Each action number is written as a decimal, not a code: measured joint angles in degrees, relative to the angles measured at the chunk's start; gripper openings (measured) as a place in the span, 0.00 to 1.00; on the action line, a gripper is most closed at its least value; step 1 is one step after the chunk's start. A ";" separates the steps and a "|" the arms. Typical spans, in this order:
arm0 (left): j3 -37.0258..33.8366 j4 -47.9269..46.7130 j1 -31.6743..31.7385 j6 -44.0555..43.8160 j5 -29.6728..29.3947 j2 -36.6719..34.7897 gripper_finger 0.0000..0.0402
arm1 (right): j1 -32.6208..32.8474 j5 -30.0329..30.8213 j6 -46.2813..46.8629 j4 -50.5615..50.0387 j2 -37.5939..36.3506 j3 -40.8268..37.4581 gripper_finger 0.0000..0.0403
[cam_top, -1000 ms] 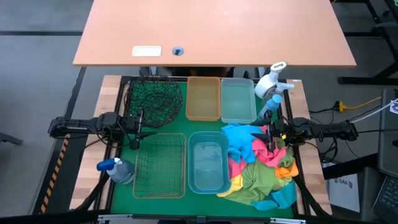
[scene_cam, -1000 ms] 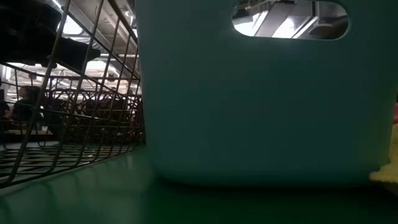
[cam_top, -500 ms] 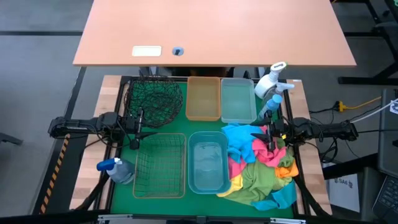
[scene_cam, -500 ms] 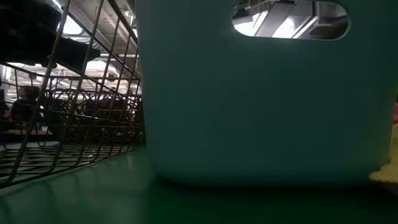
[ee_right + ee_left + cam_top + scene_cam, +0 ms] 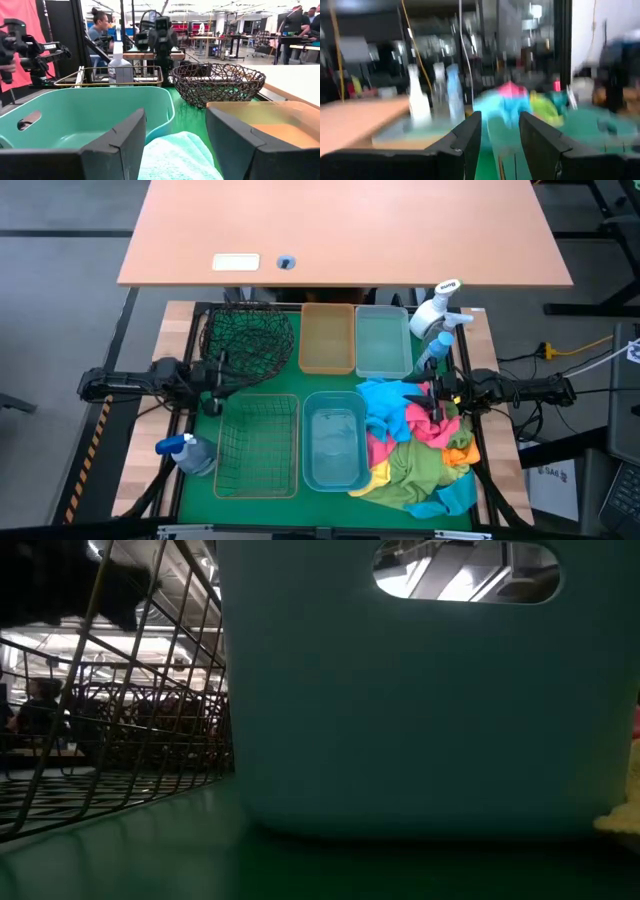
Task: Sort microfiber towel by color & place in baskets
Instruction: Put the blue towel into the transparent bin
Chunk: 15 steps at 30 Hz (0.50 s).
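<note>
A heap of microfiber towels (image 5: 415,445) in blue, pink, green, orange and yellow lies on the green mat at the right. The baskets stand in two rows: a dark mesh basket (image 5: 248,340), an amber bin (image 5: 327,338) and a pale blue bin (image 5: 383,340) at the back, a wire basket (image 5: 258,445) and a blue bin (image 5: 335,438) in front. My right gripper (image 5: 432,395) is open, level above the heap's far part, with a pale teal towel (image 5: 177,155) below its gap. My left gripper (image 5: 222,375) is open and empty between the mesh and wire baskets.
A white spray bottle (image 5: 437,315) stands at the back right beside the pale blue bin. A blue-topped one (image 5: 185,452) stands left of the wire basket. In the low view, the blue bin's wall (image 5: 430,690) fills most of the picture. A light wooden desk (image 5: 345,230) lies beyond the mat.
My left gripper has tipped its fingers upward and risen a little, staying open between the mesh basket and the wire basket.
</note>
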 joint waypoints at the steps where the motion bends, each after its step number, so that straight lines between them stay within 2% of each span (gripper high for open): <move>1: 0.00 3.24 0.00 0.00 -0.84 -0.02 0.32 | 0.00 -0.02 0.02 0.23 0.00 0.00 0.51; 4: 0.02 11.63 0.02 -0.11 -3.62 0.22 0.32 | 0.00 -0.08 0.04 0.54 -0.02 0.01 0.51; 8: 0.07 19.23 0.00 -2.09 -4.50 3.14 0.32 | 0.00 -0.59 2.70 0.73 -0.02 0.01 0.51; 12: 2.49 20.76 0.02 -5.01 -7.52 10.12 0.32 | 0.00 -0.53 8.55 0.72 -0.02 0.02 0.51; 15: 7.33 20.83 0.01 -4.97 -8.72 18.26 0.32 | 0.00 0.10 9.15 0.70 0.00 0.00 0.51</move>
